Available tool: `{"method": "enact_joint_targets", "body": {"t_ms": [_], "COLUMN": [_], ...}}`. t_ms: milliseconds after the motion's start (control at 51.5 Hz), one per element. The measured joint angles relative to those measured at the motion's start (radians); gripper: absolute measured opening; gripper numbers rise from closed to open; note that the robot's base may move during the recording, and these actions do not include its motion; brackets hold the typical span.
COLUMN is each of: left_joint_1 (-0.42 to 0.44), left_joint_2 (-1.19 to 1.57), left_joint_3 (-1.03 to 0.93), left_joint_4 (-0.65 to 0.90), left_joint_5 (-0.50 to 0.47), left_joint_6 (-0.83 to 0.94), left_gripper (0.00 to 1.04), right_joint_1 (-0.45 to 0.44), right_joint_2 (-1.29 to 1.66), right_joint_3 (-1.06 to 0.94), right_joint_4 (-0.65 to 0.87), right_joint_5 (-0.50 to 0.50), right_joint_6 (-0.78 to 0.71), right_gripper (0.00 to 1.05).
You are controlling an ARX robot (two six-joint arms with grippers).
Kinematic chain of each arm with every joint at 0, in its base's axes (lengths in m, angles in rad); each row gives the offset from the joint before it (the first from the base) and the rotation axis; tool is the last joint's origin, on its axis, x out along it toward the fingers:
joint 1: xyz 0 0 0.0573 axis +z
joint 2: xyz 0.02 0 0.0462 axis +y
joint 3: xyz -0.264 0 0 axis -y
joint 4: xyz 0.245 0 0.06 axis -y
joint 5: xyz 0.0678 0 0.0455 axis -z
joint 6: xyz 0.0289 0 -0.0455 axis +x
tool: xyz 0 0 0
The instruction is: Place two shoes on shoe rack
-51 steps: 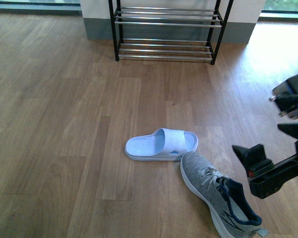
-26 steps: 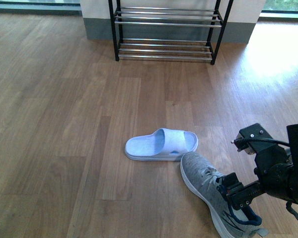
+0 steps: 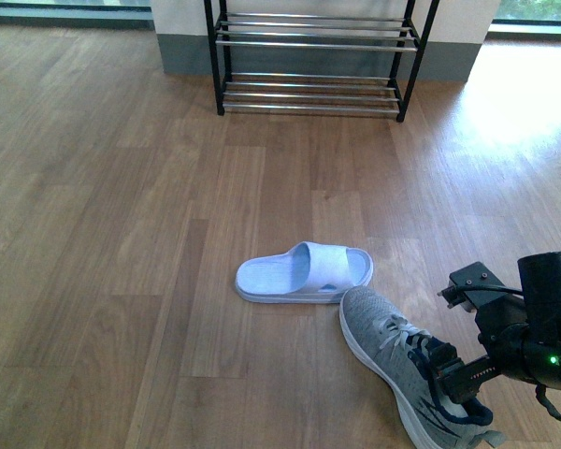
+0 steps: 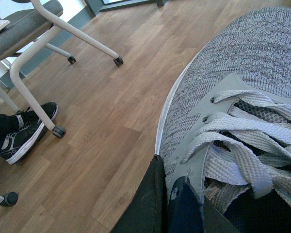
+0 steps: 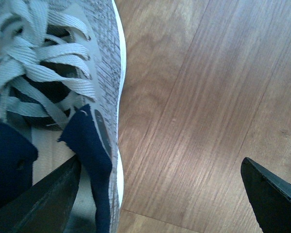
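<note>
One grey sneaker lies on the wooden floor at the lower right, toe pointing to a pale blue slipper. My right gripper sits low at its navy collar. In the right wrist view it is open, one finger against the sneaker by the collar and the other over bare floor. A second grey sneaker fills the left wrist view, and my left gripper is shut on its side by the laces. The shoe rack stands at the back, and its visible shelves hold nothing.
In the left wrist view, white chair legs on castors and a person's foot in a black shoe stand on the floor beside the held sneaker. A grey wall base runs behind the rack.
My right arm has come down from the right edge onto the heel end of the floor sneaker. The sneaker and slipper have not moved.
</note>
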State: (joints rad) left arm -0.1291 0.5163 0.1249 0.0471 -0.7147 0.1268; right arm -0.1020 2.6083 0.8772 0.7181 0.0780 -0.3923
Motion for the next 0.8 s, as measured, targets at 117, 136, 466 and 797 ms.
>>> {"method": "enact_joint_targets", "body": {"t_ms": [117,136,466,797], "left_joint_1": [0.0,0.0,0.0,0.0], "left_joint_2": [0.0,0.0,0.0,0.0], "left_joint_3": [0.0,0.0,0.0,0.0], "left_joint_4": [0.0,0.0,0.0,0.0], "left_joint_5": [0.0,0.0,0.0,0.0], "left_joint_6": [0.0,0.0,0.0,0.0], "left_gripper": [0.02,0.02,0.02,0.02], "right_joint_1": [-0.013,-0.013,0.037,0.03], "right_joint_2": [0.033,0.036,0.148,0.147], "right_joint_3": [0.027,0.03,0.156,0.144], "right_joint_4": [-0.006,-0.006,-0.042,-0.038], "right_joint_5": [0.008,0.008,0.047,0.063], "right_joint_6": [-0.013,-0.013,0.067,0.071], "right_gripper": [0.95,0.95,0.66,0.1]}}
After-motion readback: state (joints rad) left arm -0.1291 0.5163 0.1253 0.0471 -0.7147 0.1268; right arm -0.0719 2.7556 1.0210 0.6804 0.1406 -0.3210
